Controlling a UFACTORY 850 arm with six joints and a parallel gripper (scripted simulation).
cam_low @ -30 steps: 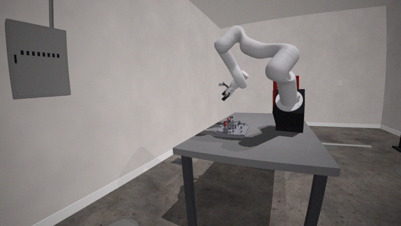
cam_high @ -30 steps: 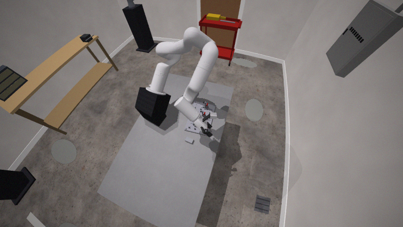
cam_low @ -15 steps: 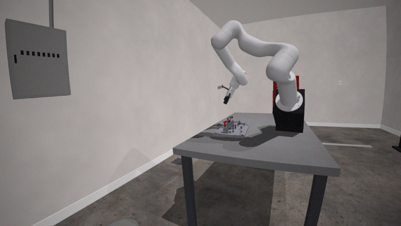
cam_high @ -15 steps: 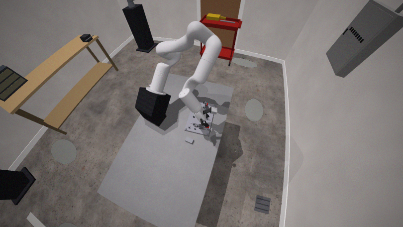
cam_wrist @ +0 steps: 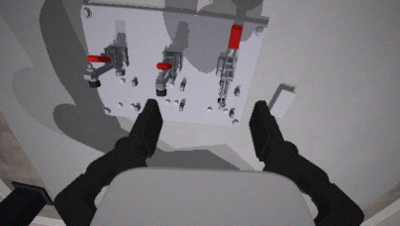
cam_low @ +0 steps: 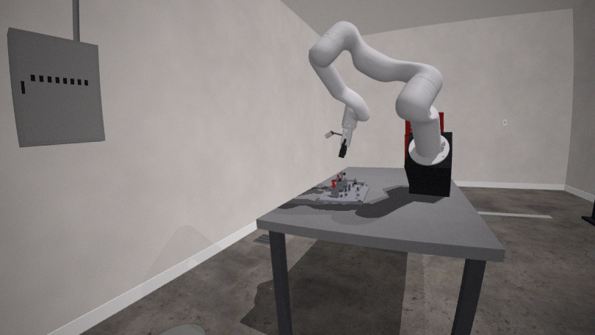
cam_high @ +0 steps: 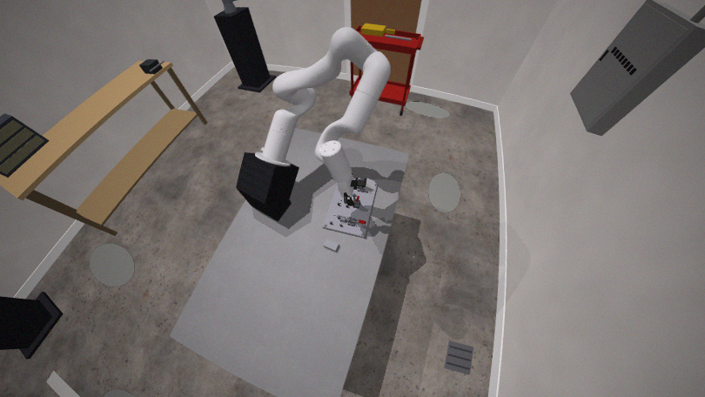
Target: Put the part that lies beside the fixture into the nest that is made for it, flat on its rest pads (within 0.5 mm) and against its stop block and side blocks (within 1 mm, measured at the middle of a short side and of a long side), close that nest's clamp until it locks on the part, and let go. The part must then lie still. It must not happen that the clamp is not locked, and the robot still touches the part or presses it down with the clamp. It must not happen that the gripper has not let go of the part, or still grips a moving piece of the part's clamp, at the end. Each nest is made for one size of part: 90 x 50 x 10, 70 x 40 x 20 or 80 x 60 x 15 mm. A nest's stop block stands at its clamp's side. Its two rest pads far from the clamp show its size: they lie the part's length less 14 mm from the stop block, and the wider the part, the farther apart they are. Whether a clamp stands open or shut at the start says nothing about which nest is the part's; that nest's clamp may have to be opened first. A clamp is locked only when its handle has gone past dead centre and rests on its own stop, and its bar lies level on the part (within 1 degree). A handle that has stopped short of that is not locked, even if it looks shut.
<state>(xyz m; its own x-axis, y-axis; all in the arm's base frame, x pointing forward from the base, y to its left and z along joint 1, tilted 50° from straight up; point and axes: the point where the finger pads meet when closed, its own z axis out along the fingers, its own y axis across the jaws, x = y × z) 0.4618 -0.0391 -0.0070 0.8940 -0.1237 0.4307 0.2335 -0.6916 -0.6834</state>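
The light grey fixture plate (cam_wrist: pixel 170 64) lies on the table and carries three nests in a row, each with a red-handled clamp. The left clamp (cam_wrist: pixel 101 61) and the middle clamp (cam_wrist: pixel 165 69) show short red handles. The right clamp (cam_wrist: pixel 230 55) shows a long red handle lying toward the plate's far edge. The part (cam_wrist: pixel 282 99), a small grey block, lies on the table just right of the plate, apart from it. My gripper (cam_wrist: pixel 205 111) is open and empty, well above the plate's near edge. The plate (cam_high: pixel 351 209), the part (cam_high: pixel 331 245) and the gripper (cam_low: pixel 342 149) also show in the top view, and the plate and the gripper in the exterior view.
The arm's black base (cam_high: pixel 266 185) stands on the grey table beside the fixture. Small pads and blocks stud the plate between the clamps. The table edge (cam_low: pixel 374 236) lies beyond the plate. A red cart (cam_high: pixel 386 63) and a wooden bench (cam_high: pixel 93 132) stand away from the table.
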